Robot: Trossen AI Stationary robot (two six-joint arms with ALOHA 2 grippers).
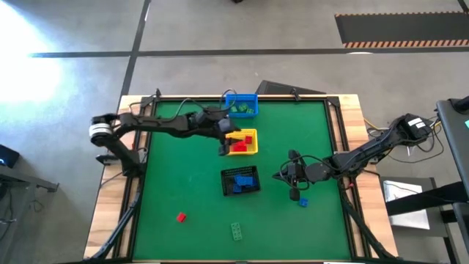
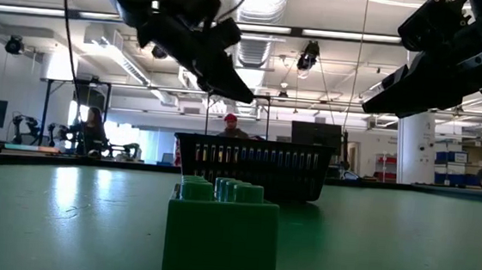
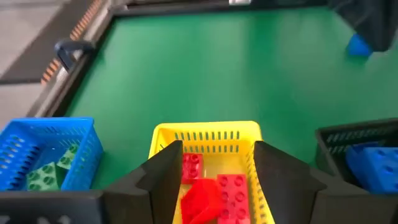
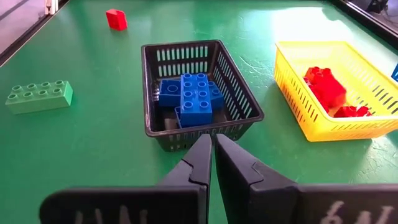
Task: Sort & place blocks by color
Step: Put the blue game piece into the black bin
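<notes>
Blocks, the small studded plastic bricks, are mostly sorted as I look down on my table. Red bricks (image 4: 326,87) lie in the yellow mesh basket (image 1: 244,149), blue bricks (image 4: 194,94) in the black mesh basket (image 1: 229,187), and green bricks (image 3: 50,169) in the blue mesh basket (image 1: 249,99) at the table's far edge. 3 remain loose on the green mat (image 1: 183,176): a small red brick (image 1: 181,217), a long pale green brick (image 1: 238,231) near the front edge, and a blue brick (image 1: 303,202) just beside my right gripper (image 1: 281,176).

My left gripper (image 3: 214,180) hangs over the yellow basket with its fingers spread apart; a red brick shows between them, and I cannot tell whether it touches them. My right gripper sits to the right of the black basket, fingers pressed together on nothing.
</notes>
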